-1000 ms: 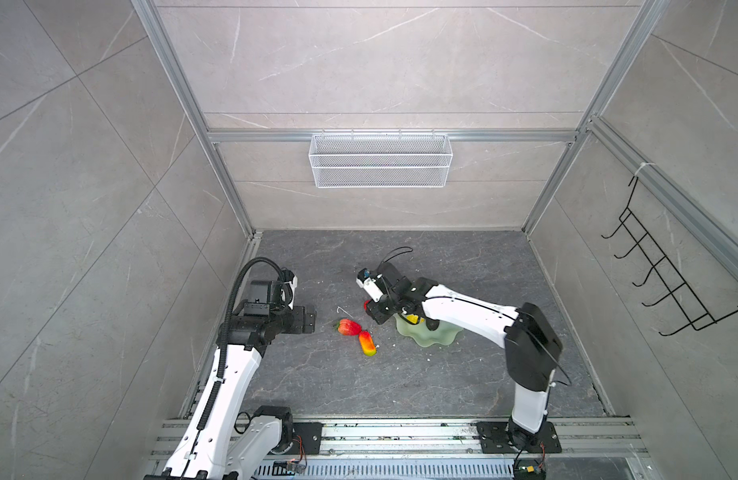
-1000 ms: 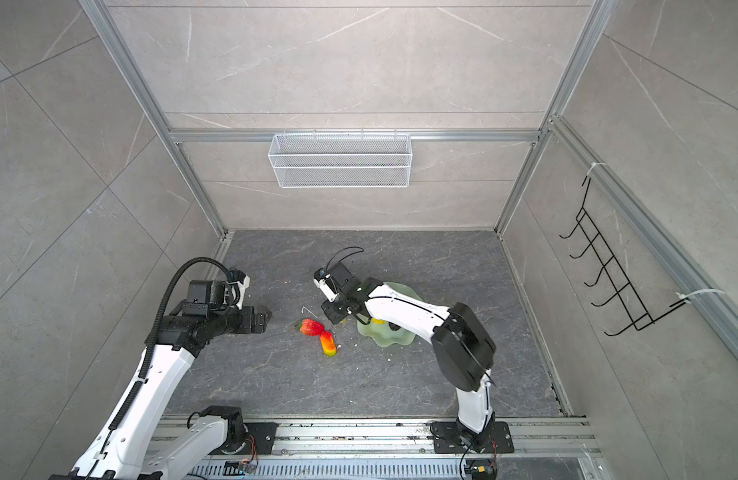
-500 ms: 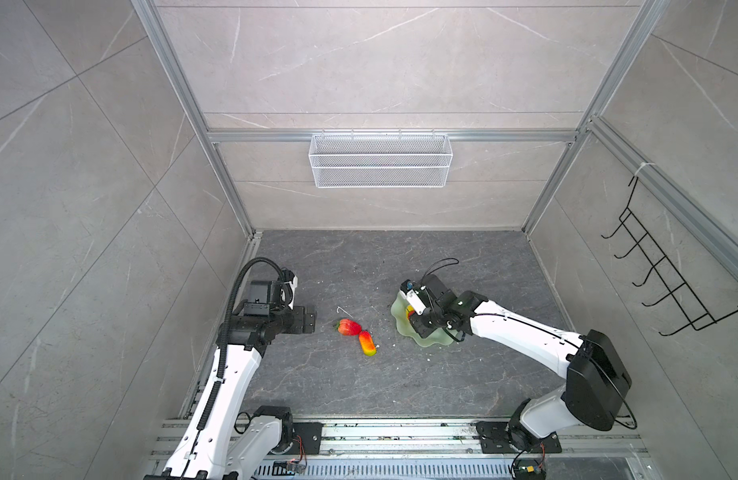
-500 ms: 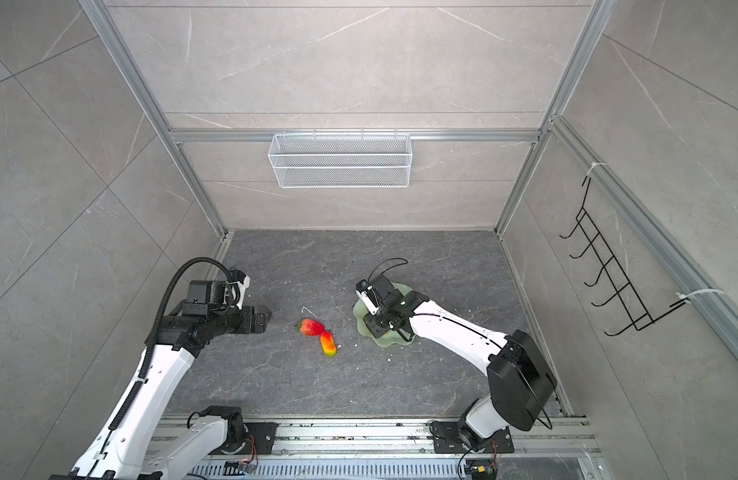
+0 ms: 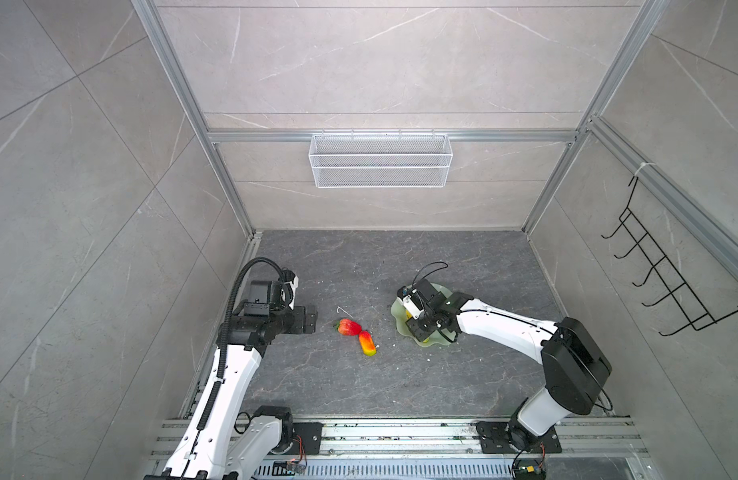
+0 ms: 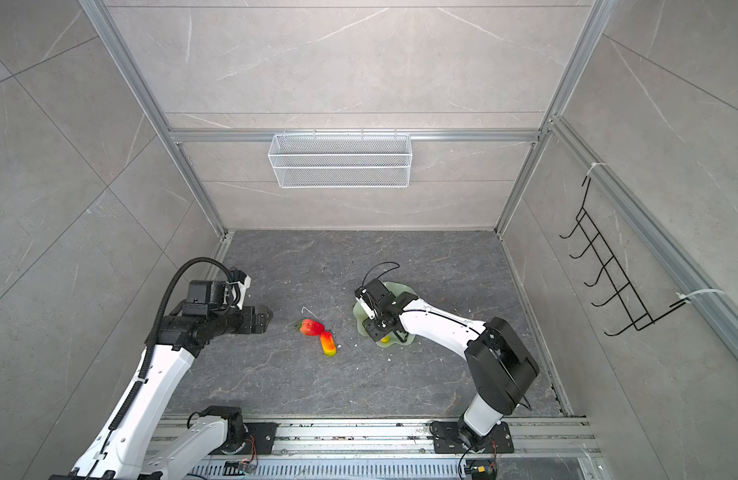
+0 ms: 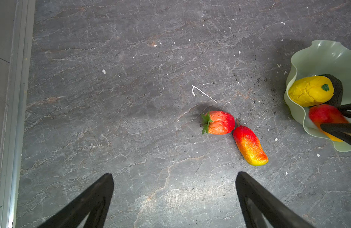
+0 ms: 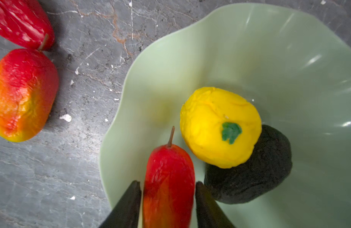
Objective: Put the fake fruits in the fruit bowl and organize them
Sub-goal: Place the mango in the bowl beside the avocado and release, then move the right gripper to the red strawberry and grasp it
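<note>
The mango lies in the fruit bowl, stem pointing away from the right gripper, its long axis running between the jaws; whether they pinch it cannot be told. The left gripper has its jaws spread.

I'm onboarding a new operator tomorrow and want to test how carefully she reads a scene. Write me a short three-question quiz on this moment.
1. How many fruits lie on the floor outside the fruit bowl?
2. True or false: the left end effector is open and empty.
3. Which fruit does the right end effector straddle? A) yellow fruit B) red mango C) dark fruit
Key: 1. Two, the strawberry and the second mango. 2. True. 3. B.
</note>
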### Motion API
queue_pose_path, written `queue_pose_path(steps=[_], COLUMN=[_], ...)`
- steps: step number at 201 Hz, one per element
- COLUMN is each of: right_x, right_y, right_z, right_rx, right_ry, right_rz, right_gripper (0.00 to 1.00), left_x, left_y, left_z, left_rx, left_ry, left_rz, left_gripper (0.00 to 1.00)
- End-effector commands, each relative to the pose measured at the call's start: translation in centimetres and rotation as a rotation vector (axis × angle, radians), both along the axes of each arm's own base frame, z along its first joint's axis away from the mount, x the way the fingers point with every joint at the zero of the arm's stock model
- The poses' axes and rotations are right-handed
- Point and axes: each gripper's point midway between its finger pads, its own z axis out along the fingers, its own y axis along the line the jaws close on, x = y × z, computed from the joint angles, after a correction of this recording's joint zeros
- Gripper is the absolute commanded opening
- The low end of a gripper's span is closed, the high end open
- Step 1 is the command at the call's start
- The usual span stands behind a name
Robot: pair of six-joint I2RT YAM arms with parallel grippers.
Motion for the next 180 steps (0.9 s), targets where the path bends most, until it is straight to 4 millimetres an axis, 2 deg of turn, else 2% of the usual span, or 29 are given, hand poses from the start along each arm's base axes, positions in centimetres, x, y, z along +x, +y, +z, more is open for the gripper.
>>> queue_pose_path(steps=[1, 33, 50, 66, 85, 89, 91, 95, 113, 154, 180], right_x=[0.8, 1.0, 0.9, 0.4, -0.4, -0.6, -0.7, -0.8, -1.2, -0.5, 0.6], right_y=[0.2, 0.4, 1.3, 2.9, 5.5, 6.2, 6.6, 7.3, 10.2, 17.0, 19.9], right_z=[1.1, 3.3, 5.6, 7.6, 8.8, 8.8, 8.7, 8.7, 7.8, 5.4, 3.5], right_rx=[0.004, 0.01, 0.051, 0.103, 0.185, 0.205, 0.213, 0.23, 0.266, 0.331, 0.335], right_ry=[-0.03, -0.045, -0.066, -0.086, -0.081, -0.077, -0.073, -0.07, -0.058, -0.041, -0.022], right_rz=[-0.003, 0.011, 0.037, 0.089, 0.14, 0.153, 0.159, 0.17, 0.211, 0.292, 0.314], right_gripper=[0.53, 0.61, 0.65, 0.76, 0.88, 0.95, 0.98, 1.0, 1.0, 1.0, 1.0], left_x=[0.1, 0.1, 0.1, 0.2, 0.2, 0.2, 0.2, 0.2, 0.2, 0.1, 0.0], left_y=[-0.3, -0.3, -0.3, -0.3, -0.3, -0.3, -0.3, -0.3, -0.3, -0.3, -0.4], left_z=[0.4, 0.5, 0.4, 0.4, 0.4, 0.4, 0.4, 0.4, 0.5, 0.5, 0.5], left_rx=[-0.005, -0.006, -0.006, -0.006, -0.006, -0.006, -0.006, -0.005, -0.007, -0.008, -0.008], left_ry=[-0.019, -0.02, -0.018, -0.017, -0.017, -0.015, -0.016, -0.017, -0.019, -0.019, -0.022], left_rz=[-0.026, -0.028, -0.028, -0.027, -0.028, -0.028, -0.028, -0.027, -0.029, -0.031, -0.033], left_gripper=[1.0, 1.0, 1.0, 1.0, 1.0, 1.0, 1.0, 1.0, 1.0, 1.0, 1.0])
